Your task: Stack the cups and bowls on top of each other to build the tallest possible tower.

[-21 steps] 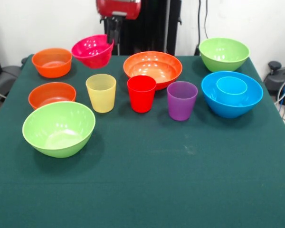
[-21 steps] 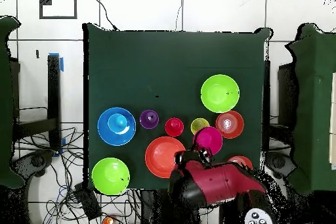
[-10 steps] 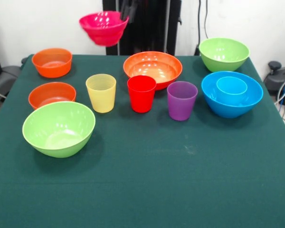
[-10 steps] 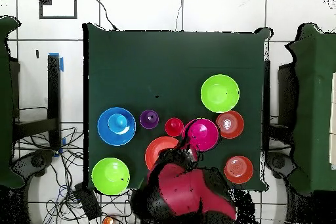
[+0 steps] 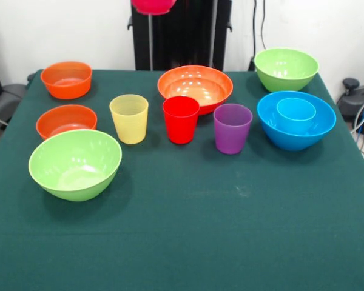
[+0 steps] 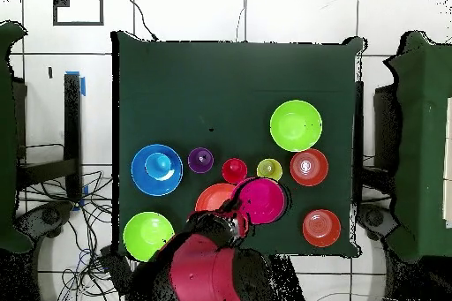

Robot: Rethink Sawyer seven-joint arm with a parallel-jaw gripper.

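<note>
The small magenta bowl [image 5: 153,5] hangs high in the air, only its base showing at the top edge of the front view. From overhead the magenta bowl [image 6: 261,199] floats over the wide orange bowl [image 6: 210,200], with my gripper [image 6: 236,219] shut on its rim. On the table stand the yellow cup [image 5: 128,118], red cup [image 5: 181,119] and purple cup [image 5: 232,128] in a row. The light blue cup [image 5: 295,109] sits inside the large blue bowl [image 5: 273,130]. The wide orange bowl [image 5: 195,88] lies behind the red cup.
Two small orange bowls [image 5: 66,79] [image 5: 66,120] and a lime green bowl [image 5: 75,163] sit at the left. Another lime green bowl [image 5: 286,68] is at the far right corner. My red arm [image 6: 212,271] covers the table's edge in the overhead view.
The magenta bowl has risen from just above the table to the top of the front view, and moved sideways toward the wide orange bowl. The arm swung with it.
</note>
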